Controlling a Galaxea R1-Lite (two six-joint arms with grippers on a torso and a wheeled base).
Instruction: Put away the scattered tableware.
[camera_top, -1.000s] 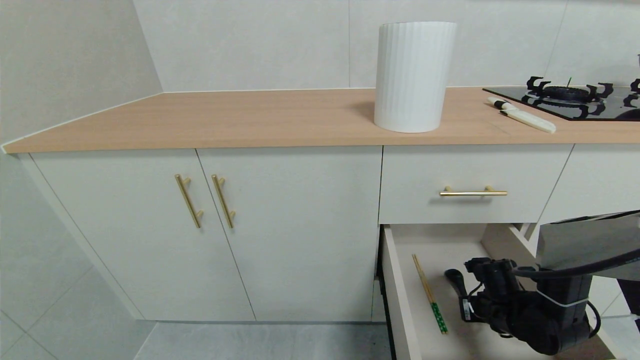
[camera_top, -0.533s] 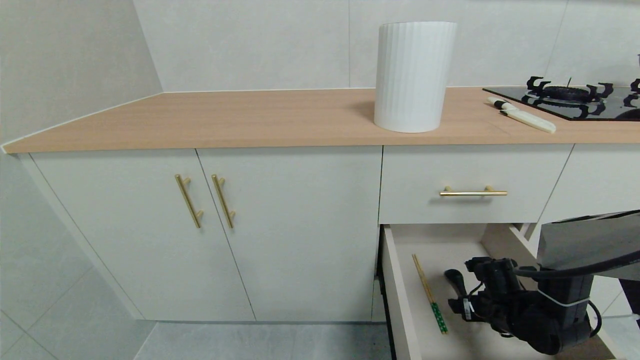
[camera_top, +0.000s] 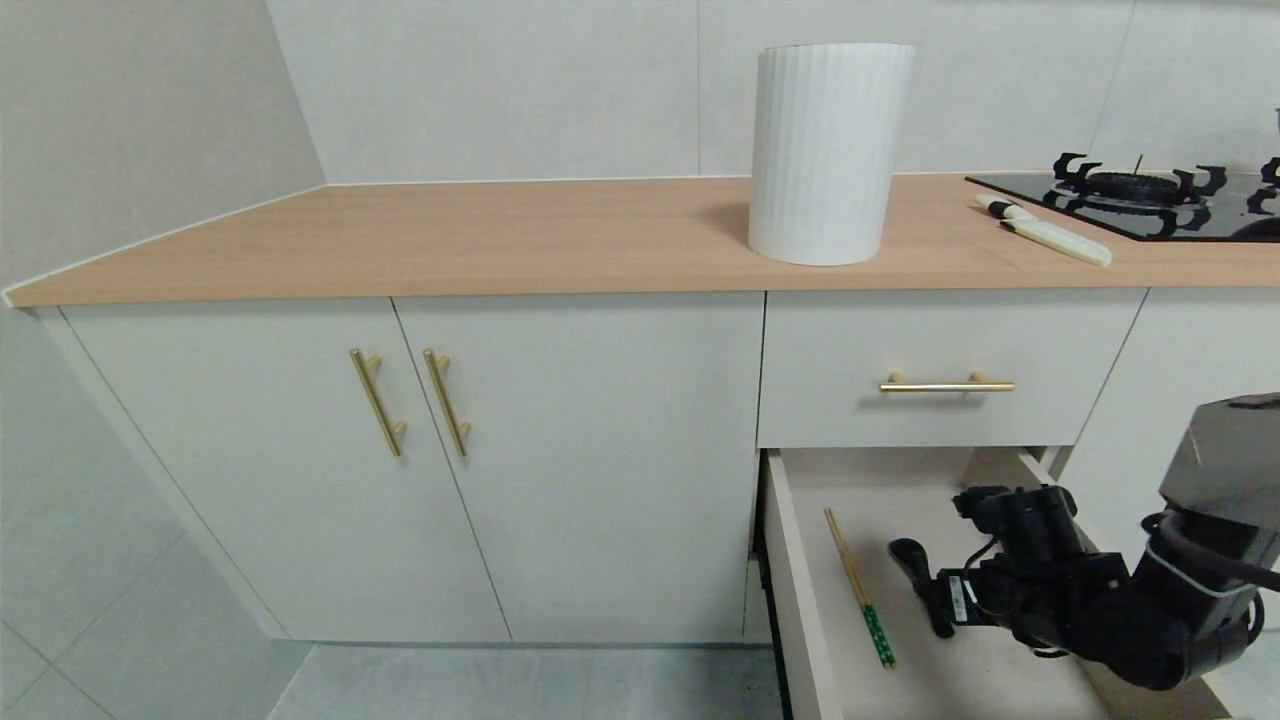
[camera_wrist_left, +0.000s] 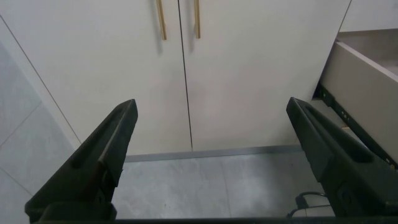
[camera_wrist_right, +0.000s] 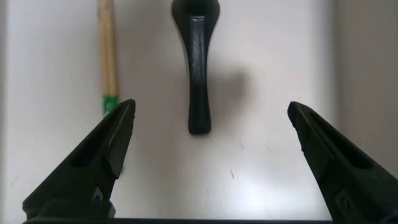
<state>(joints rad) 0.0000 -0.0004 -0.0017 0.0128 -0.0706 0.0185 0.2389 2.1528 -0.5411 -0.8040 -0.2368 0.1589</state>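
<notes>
Under the counter (camera_top: 500, 240), head view: open drawer (camera_top: 795, 580) holding chopsticks (camera_top: 858, 588) and black spoon (camera_top: 922, 585), both flat, side by side, not touching; right gripper (camera_top: 962, 545) low inside drawer, just beside spoon handle. On counter: white ribbed canister (camera_top: 828, 150); knife (camera_top: 1045, 232) beside hob (camera_top: 1150, 195). Left wrist view: left gripper (camera_wrist_left: 211, 109), jaws spread wide, facing closed cabinet doors (camera_wrist_left: 249, 62) above grey floor (camera_wrist_left: 205, 186). Right wrist view: jaws released, wide apart; spoon loose on drawer bottom between them; green-tipped chopsticks near one jaw.
</notes>
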